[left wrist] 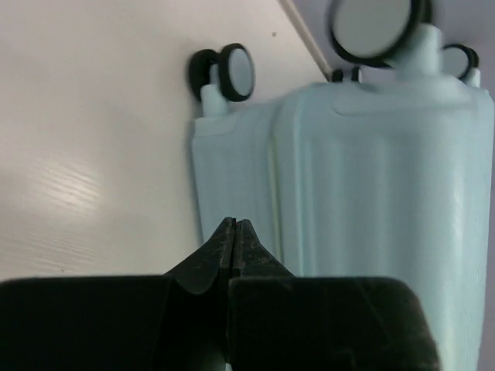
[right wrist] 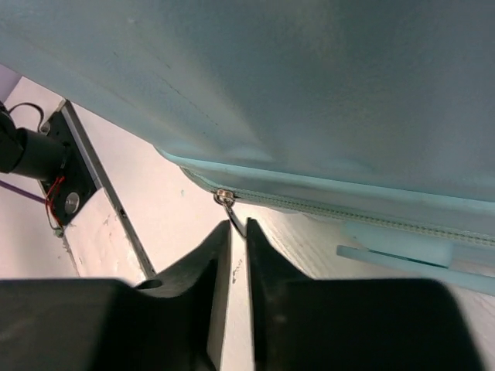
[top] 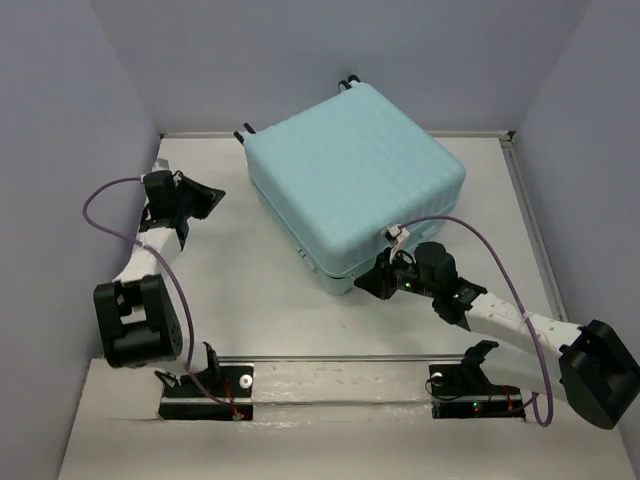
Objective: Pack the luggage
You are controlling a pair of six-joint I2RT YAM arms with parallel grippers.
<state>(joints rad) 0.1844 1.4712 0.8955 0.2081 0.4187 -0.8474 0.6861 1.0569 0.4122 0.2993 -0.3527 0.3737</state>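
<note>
We saw a white tabletop boxed in by grey walls. The luggage lay closed at its far middle. The left end effector was pressed together and empty, and the right end effector was slightly open around the zipper pull.

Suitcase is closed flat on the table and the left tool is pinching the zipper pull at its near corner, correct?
Wrong arm: the right tool, not the left, is slightly open around the zipper pull on the closed suitcase, as the right wrist view shows. The left tool is shut on nothing beside the suitcase.
</note>
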